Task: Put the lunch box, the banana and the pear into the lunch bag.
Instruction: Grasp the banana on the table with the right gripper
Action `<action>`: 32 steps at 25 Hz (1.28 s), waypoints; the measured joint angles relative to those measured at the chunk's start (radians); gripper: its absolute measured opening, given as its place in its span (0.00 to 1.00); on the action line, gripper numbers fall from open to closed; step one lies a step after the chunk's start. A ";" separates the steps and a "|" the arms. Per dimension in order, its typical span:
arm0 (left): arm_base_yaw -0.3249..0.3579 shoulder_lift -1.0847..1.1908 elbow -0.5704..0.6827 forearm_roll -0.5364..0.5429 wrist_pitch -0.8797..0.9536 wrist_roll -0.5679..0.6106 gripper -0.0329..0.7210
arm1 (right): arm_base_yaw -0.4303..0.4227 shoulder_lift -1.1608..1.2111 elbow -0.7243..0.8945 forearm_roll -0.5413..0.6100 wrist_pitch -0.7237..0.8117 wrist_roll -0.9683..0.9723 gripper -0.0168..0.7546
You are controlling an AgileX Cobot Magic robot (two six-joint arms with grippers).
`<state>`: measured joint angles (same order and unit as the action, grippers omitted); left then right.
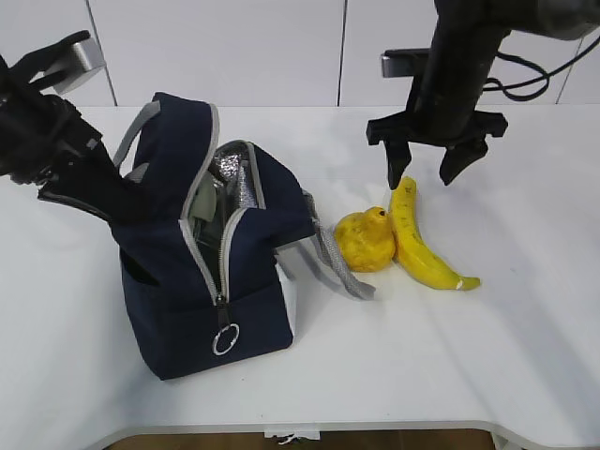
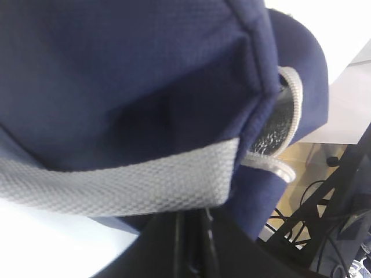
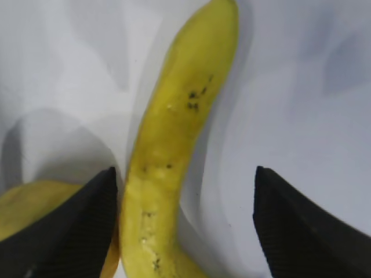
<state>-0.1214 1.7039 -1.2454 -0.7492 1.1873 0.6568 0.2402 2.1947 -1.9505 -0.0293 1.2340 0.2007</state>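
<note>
The right pincer hangs spread wide over the upper end of the banana, its fingertips just clear of the fruit. In the right wrist view the banana runs lengthwise between the two fingers, nearer the left one, so the long axis lies along the gap — not across it. A straight drop would straddle the fruit. The pear sits touching the banana's left flank, crowding that side; the right side is bare tabletop with room to spare. The lunch bag stands well to the left, zipper parted, silver lining showing. The left pincer is pressed together at the bag's grey webbing handle; whether it pinches fabric I cannot tell. The lunch box is not clearly visible.
</note>
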 joint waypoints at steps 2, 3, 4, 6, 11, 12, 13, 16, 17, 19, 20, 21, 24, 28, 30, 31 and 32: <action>0.000 0.000 0.000 0.000 0.000 0.000 0.04 | 0.000 0.027 0.000 0.002 0.000 0.001 0.75; 0.000 0.000 0.000 0.000 0.000 0.000 0.04 | 0.000 0.038 0.000 0.002 0.000 0.001 0.75; 0.000 0.000 0.000 0.000 -0.002 0.000 0.04 | 0.000 0.045 0.000 0.006 -0.002 0.002 0.75; 0.000 0.000 0.000 0.002 -0.004 0.000 0.04 | 0.000 0.061 0.000 0.022 -0.006 0.002 0.75; 0.000 0.000 0.000 0.002 -0.006 0.000 0.04 | 0.000 0.104 0.000 0.056 -0.008 0.002 0.75; 0.000 0.000 0.000 0.002 -0.006 0.000 0.04 | 0.000 0.112 0.000 0.063 -0.008 0.002 0.75; 0.000 0.000 0.000 0.002 -0.006 0.000 0.04 | 0.000 0.116 0.000 0.066 -0.008 0.002 0.75; 0.000 0.000 0.000 0.002 -0.006 0.000 0.04 | 0.000 0.116 0.000 0.068 -0.009 0.004 0.72; 0.000 0.000 0.000 0.002 -0.006 0.000 0.04 | 0.000 0.116 0.000 0.070 -0.009 0.004 0.68; 0.000 0.000 0.000 0.002 -0.006 0.000 0.04 | 0.000 0.116 0.000 0.070 -0.009 0.004 0.59; 0.000 0.000 0.000 0.003 -0.006 0.000 0.04 | 0.000 0.116 0.000 0.070 -0.009 0.004 0.55; 0.000 0.000 0.000 0.003 -0.006 0.000 0.04 | 0.000 0.116 0.000 0.073 -0.009 0.004 0.50; 0.000 0.000 0.000 0.003 -0.006 0.000 0.04 | 0.000 0.116 0.000 0.072 -0.009 0.001 0.39; 0.000 0.000 0.000 0.004 -0.006 0.000 0.04 | -0.001 0.101 0.000 0.066 -0.009 -0.017 0.38; 0.000 0.000 0.000 0.004 -0.006 0.000 0.04 | -0.001 0.071 0.000 0.066 -0.009 -0.035 0.38; 0.000 0.000 0.000 0.004 -0.006 0.000 0.04 | -0.001 0.048 0.000 0.064 -0.009 -0.045 0.38; 0.000 0.000 0.000 0.004 -0.008 0.000 0.04 | -0.001 0.022 0.000 0.064 -0.009 -0.053 0.38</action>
<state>-0.1214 1.7039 -1.2454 -0.7449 1.1794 0.6568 0.2387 2.2169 -1.9505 0.0349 1.2251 0.1482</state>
